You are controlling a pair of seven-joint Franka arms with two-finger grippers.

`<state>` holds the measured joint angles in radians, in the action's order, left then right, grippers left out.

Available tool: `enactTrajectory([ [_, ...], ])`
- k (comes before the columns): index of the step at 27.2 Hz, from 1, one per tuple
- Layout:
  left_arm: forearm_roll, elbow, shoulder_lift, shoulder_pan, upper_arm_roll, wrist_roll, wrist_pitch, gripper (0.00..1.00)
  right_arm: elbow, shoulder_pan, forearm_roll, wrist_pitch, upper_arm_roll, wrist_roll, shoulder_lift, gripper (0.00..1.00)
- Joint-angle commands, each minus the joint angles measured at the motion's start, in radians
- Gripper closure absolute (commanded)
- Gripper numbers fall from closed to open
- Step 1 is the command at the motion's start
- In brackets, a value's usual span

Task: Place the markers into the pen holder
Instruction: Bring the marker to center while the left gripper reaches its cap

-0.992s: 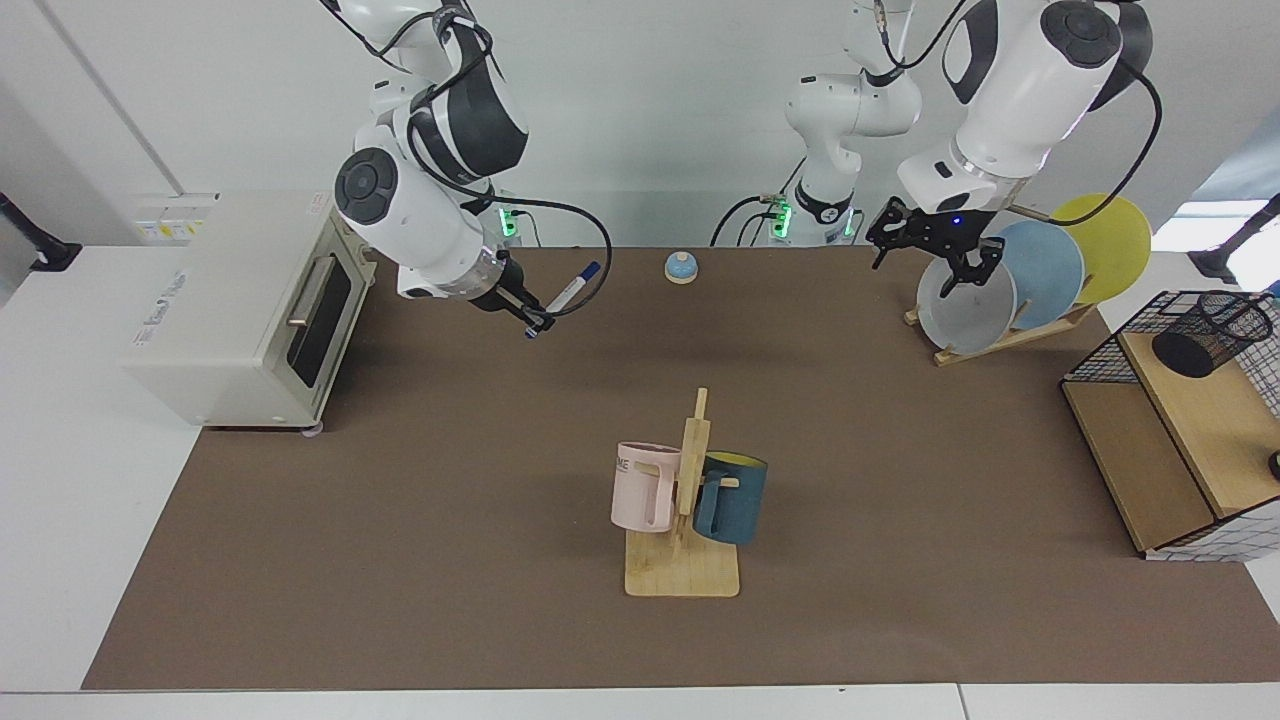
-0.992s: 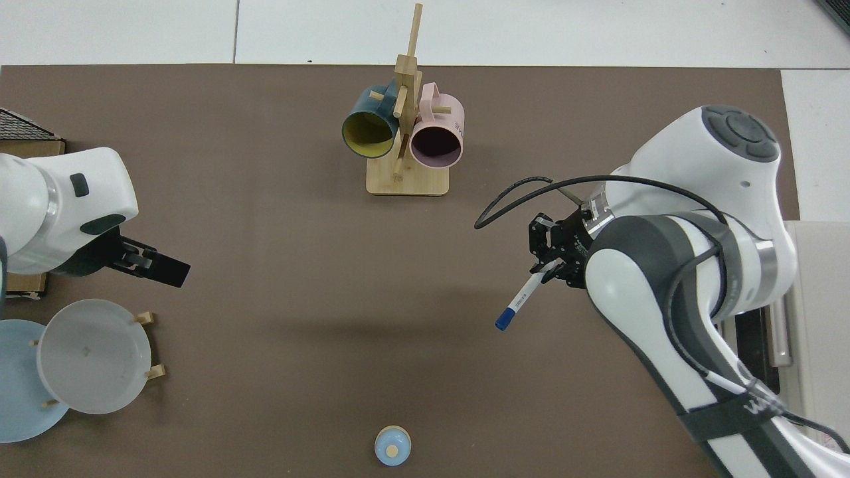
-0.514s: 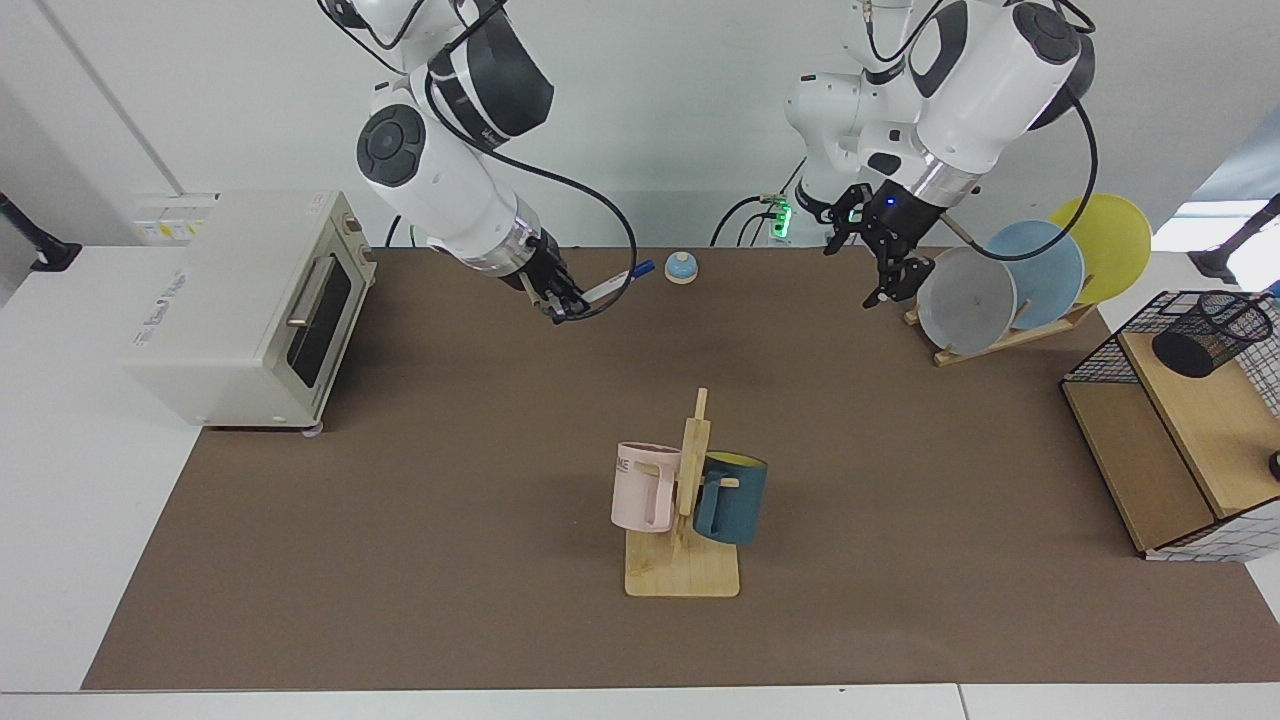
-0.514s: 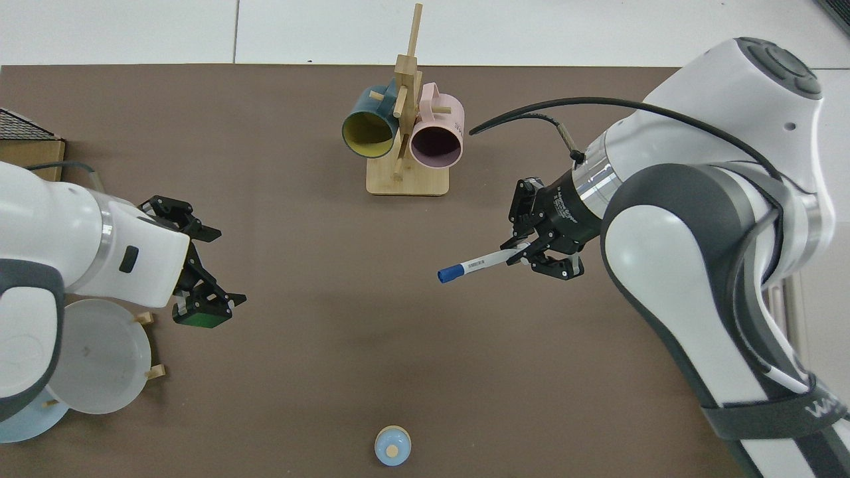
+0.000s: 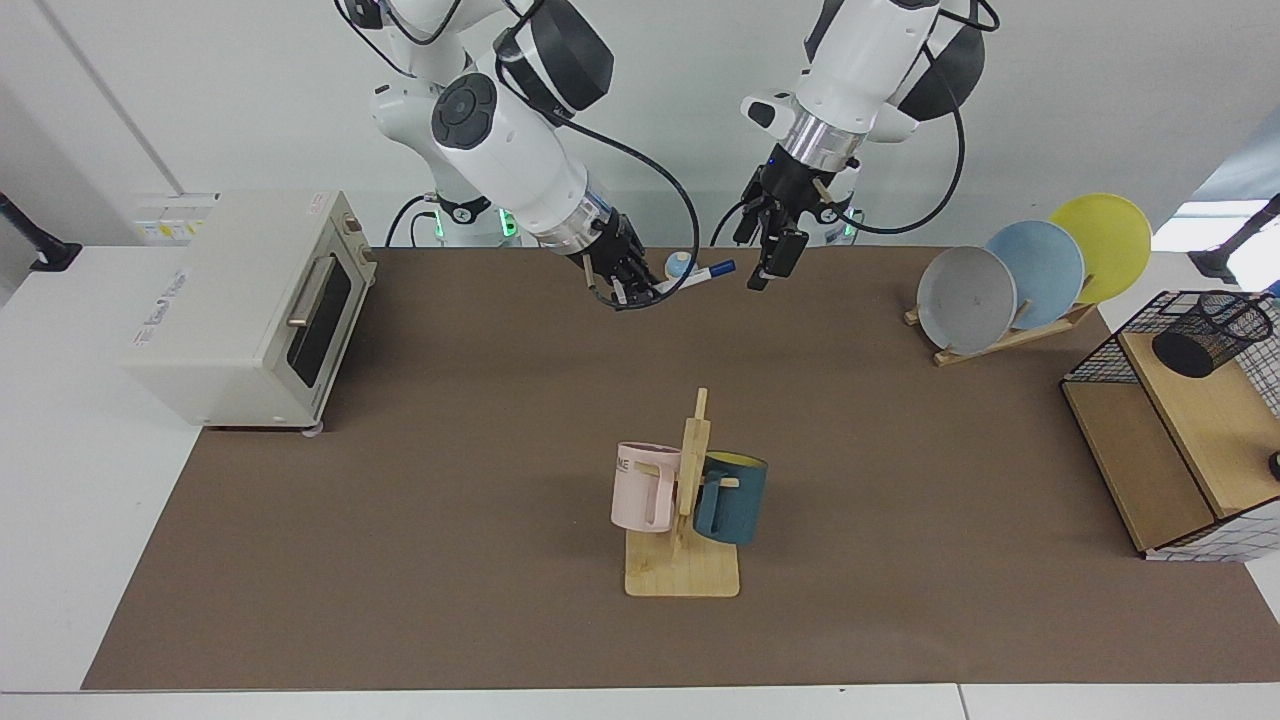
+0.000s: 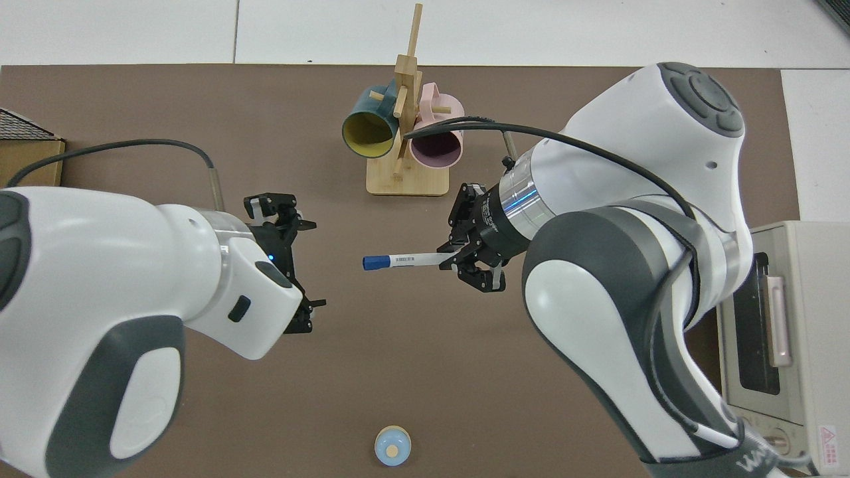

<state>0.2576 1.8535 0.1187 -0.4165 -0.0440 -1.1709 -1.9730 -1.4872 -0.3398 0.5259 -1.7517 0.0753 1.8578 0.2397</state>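
My right gripper (image 5: 628, 291) is shut on the white end of the marker (image 5: 695, 275), above the back middle of the table. The marker (image 6: 402, 260) lies about level, its blue cap pointing at my left gripper (image 6: 309, 265). That left gripper (image 5: 770, 262) stands open, a short gap from the cap and touching nothing. The black mesh pen holder (image 5: 1212, 332) rests on top of the wood and wire shelf (image 5: 1140, 450) at the facing view's far right, far from both grippers. It is out of the top view.
A wooden rack (image 5: 685, 560) with a pink mug (image 5: 642, 487) and a dark blue mug (image 5: 732, 497) stands mid-table. A toaster oven (image 5: 250, 300) sits on the facing view's left, a plate rack (image 5: 1020, 275) on its right, and a small blue dome (image 6: 392, 446) at the back.
Both arms swung in toward the back middle of the table. The right gripper carried the marker toward the left gripper and turned it level. The left gripper left the plates and now faces the cap.
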Motion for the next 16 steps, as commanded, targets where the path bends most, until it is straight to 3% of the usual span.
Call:
enactTrajectory([
  [1,0.012,0.023,0.009,-0.010,-0.022,-0.009,-0.060,0.03,-0.005,-0.005,0.016,-0.022,-0.002,0.023,0.000,1.00],
  [6,0.014,0.013,-0.002,-0.010,-0.033,-0.009,-0.070,0.07,-0.007,-0.002,0.013,-0.009,-0.002,0.003,-0.002,1.00],
  [11,0.014,0.007,-0.008,-0.013,-0.054,-0.007,-0.110,0.37,-0.007,-0.001,0.013,-0.011,-0.003,0.001,-0.002,1.00],
  [14,0.014,0.003,-0.027,-0.013,-0.057,-0.007,-0.133,0.44,-0.008,0.001,0.013,-0.008,-0.003,-0.017,-0.002,1.00],
  [16,0.012,0.001,-0.031,-0.015,-0.059,-0.007,-0.147,0.56,-0.008,0.001,0.014,0.000,-0.003,-0.026,-0.004,1.00],
])
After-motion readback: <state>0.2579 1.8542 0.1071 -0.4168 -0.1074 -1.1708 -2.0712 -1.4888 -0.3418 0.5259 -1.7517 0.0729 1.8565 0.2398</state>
